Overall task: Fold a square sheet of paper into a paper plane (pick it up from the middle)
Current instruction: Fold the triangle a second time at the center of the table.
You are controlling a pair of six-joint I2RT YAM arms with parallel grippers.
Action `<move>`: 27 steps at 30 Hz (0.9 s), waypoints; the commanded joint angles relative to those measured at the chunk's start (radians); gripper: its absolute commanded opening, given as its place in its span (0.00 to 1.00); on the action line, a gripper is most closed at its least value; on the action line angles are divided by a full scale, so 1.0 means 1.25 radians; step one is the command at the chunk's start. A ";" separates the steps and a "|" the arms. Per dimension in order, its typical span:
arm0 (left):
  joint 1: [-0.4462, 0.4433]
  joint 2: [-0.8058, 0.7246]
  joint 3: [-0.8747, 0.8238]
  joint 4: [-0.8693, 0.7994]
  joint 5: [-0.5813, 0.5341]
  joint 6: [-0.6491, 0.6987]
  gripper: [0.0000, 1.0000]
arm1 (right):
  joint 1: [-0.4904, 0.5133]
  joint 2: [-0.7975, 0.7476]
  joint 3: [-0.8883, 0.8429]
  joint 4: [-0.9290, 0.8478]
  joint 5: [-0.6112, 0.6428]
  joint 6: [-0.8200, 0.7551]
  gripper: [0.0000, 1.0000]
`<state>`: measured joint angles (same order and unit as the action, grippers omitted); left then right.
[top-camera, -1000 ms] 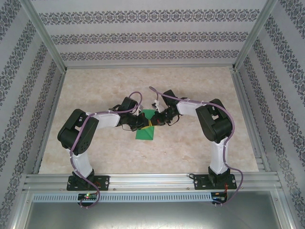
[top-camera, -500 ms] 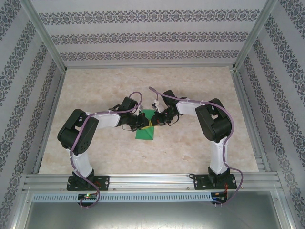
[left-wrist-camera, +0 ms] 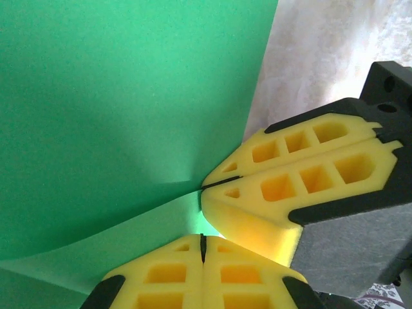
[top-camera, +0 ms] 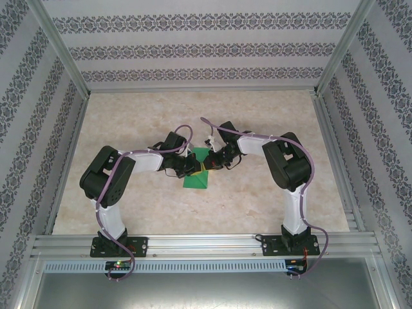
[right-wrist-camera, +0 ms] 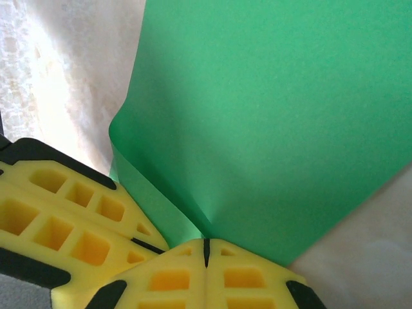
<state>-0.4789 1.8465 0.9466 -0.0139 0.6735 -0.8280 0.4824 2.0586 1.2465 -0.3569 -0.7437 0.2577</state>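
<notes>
Paper: the square sheet of paper [left-wrist-camera: 116, 96] is mid-worktop [top-camera: 257, 193], bent up at its middle.
Left: the left tool [left-wrist-camera: 203, 239] is clamped on that middle.
Right: the right tool [right-wrist-camera: 206, 244] pinches there too.
Why: likely to lift and crease it.

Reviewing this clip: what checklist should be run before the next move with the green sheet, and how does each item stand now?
1. Left gripper shut on the green sheet: ok.
2. Right gripper shut on the sheet: ok.
3. The two pinch points sit close together: ok.
4. Sheet free of tears where visible: ok.
5. Edges aligned for the fold: cannot tell.
</notes>
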 commanded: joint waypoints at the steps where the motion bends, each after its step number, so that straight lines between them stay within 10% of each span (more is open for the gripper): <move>1: -0.010 0.012 -0.006 0.009 0.002 -0.002 0.06 | 0.003 0.018 0.018 -0.011 0.017 -0.015 0.00; 27: -0.011 0.030 -0.002 -0.005 -0.008 0.001 0.04 | 0.002 0.007 0.005 -0.030 0.032 -0.013 0.00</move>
<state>-0.4789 1.8576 0.9466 -0.0143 0.6727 -0.8276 0.4824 2.0590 1.2484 -0.3645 -0.7330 0.2577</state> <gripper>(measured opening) 0.067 0.039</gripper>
